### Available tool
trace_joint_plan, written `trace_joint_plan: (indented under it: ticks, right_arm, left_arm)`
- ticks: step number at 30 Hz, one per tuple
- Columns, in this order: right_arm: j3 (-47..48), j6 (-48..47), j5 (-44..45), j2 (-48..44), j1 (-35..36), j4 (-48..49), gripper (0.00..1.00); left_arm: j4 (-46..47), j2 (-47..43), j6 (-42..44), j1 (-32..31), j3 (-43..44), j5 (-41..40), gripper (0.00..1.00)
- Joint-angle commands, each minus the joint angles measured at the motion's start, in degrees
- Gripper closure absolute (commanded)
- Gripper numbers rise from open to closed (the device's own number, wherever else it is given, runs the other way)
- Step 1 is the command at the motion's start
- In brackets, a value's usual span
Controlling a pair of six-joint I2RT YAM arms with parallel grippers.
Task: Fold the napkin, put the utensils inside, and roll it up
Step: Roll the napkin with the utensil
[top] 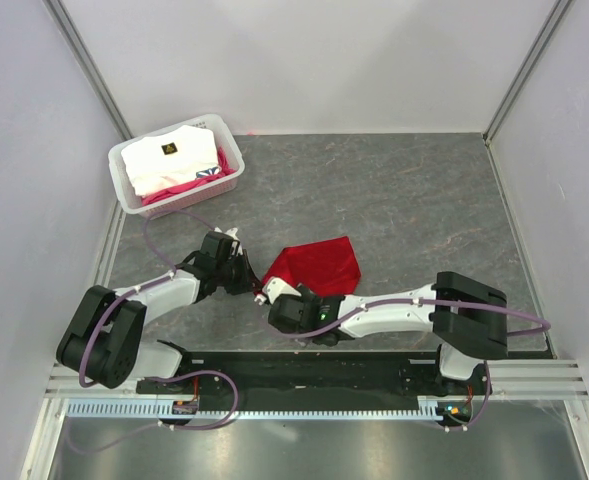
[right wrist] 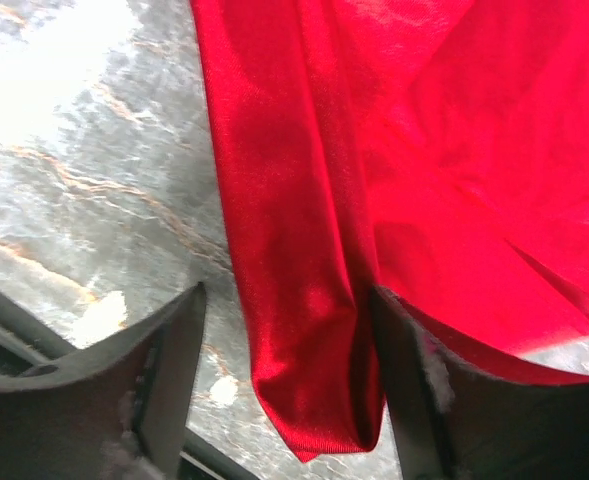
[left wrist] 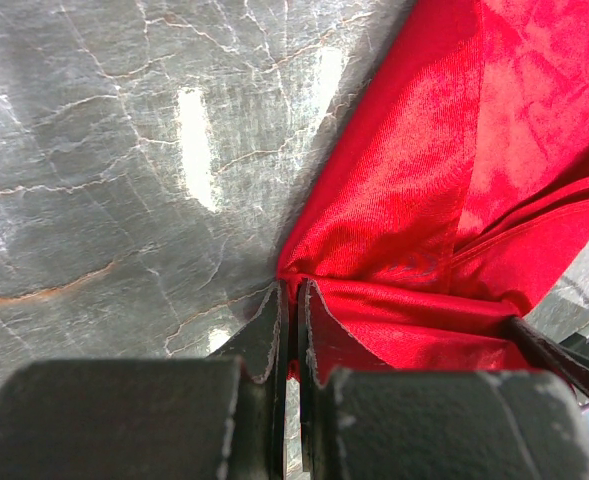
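Clamps napkin [left wrist: 424, 200] corner in left gripper [left wrist: 292, 298], jaws nearly touching; straddles folded napkin edge with right gripper [right wrist: 286, 300], jaws wide, over grey table [top: 404, 190].

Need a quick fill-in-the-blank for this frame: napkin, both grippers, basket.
1. The napkin is coloured ____.
2. The left gripper is ____ on a napkin corner.
3. The right gripper has its jaws ____, with a napkin fold between them.
4. The white basket sits at the far ____ corner of the table.

Missing words: red; shut; open; left.
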Motion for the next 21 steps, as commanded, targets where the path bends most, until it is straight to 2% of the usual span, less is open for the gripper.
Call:
trace_joint_plan:
  ticks: [1,4,6,7,9,10,12,13,16,21]
  right_arm:
    - [-4.5,-0.3,-5.2,-1.1,-1.8,3.4,0.38]
    - [-7.5,0.9,-8.1,-2.0,-2.8,5.0,0.5]
    - [-8.6,1.8,-10.3,-2.5,-3.5,6.2,0.54]
    - [-10.0,2.2,-11.9,-3.2,-3.7,7.6,0.57]
    - [-10.8,3.2,-13.8,-3.6,-4.6,8.3,0.59]
    - [-11.6,3.4,-15.9,-3.9,-4.9,9.2,0.61]
    - [-12.7,4.0,-18.3,-4.4,-6.0,10.5,0.64]
    - [-13.6,4.0,-19.5,-4.8,-6.5,11.7,0.66]
    - [-16.1,4.2,-24.8,-6.1,-8.1,15.4,0.69]
    - [-21.9,7.0,-35.9,-8.3,-12.9,25.0,0.72]
  left_arm:
    - [-2.2,0.5,3.2,-0.1,0.4,-0.4,0.98]
    - [-1.8,-0.7,2.6,-0.1,0.5,0.2,0.98]
    - [-1.8,-2.9,2.3,0.0,0.5,0.2,0.96]
    - [-1.9,-3.9,1.9,0.0,0.5,0.1,0.89]
    - [-2.5,-6.9,1.7,0.0,0.7,0.1,0.82]
    - [-2.9,-7.9,1.4,0.0,0.9,-0.4,0.72]
    - [-4.1,-10.7,1.3,0.0,1.0,-1.2,0.62]
    - [-4.5,-11.5,1.1,-0.1,1.0,-2.1,0.53]
    - [-6.1,-14.8,0.7,0.0,0.7,-4.7,0.35]
    - [-6.8,-19.8,0.6,0.0,-1.6,-8.1,0.27]
